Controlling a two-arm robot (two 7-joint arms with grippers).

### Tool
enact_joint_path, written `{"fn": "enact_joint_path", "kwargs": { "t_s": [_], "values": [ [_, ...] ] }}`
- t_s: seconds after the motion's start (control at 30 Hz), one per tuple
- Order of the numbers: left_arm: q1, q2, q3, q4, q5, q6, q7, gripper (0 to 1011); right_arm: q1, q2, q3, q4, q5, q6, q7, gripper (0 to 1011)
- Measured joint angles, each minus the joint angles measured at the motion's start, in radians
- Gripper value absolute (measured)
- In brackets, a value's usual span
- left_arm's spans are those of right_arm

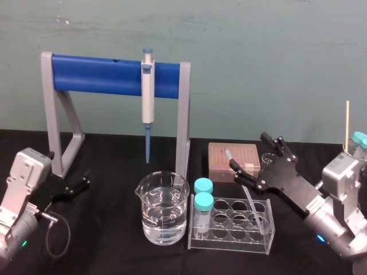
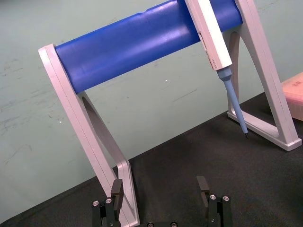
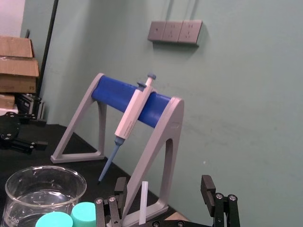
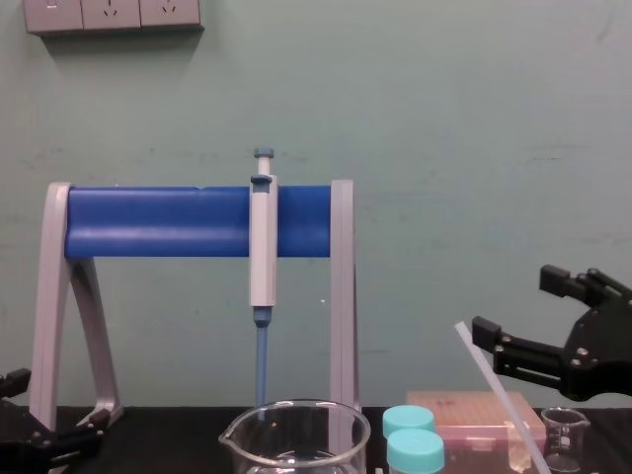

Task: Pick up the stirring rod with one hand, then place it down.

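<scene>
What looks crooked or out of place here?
The stirring rod leans aslant instead of standing straight: its lower end sits in the clear tube rack, its upper part beside one of the right gripper's open jaws. Nothing looks spilled.

1. A black-covered table [image 1: 109,172] carries everything.
2. A grey pipette stand [image 1: 182,114] with a blue crossbar stands at the back.
3. A large glass beaker [image 1: 163,215] of clear liquid sits in front, just beside a clear tube rack [image 1: 229,243].
4. A tan box [image 1: 226,157] and a small beaker [image 1: 268,156] sit behind the rack.
</scene>
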Motion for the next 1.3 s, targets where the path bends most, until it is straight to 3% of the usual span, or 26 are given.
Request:
{"fn": "enact_joint_path", "kwargs": {
  "t_s": [0.47,0.9,1.3],
  "values": [
    [0.000,0.000,0.000,0.000,0.000,0.000,0.000,1000,0.078,-0.045,0.008,0.080,0.119,0.162,0.146,1000],
    [0.000,0.000,0.000,0.000,0.000,0.000,0.000,1000,0.119,-0.082,0.020,0.151,0.157,0.250,0.225,1000],
    [0.000,0.000,0.000,0.000,0.000,0.000,0.000,1000,0.132,-0.102,0.035,0.188,0.141,0.284,0.252,1000]
  ]
}}
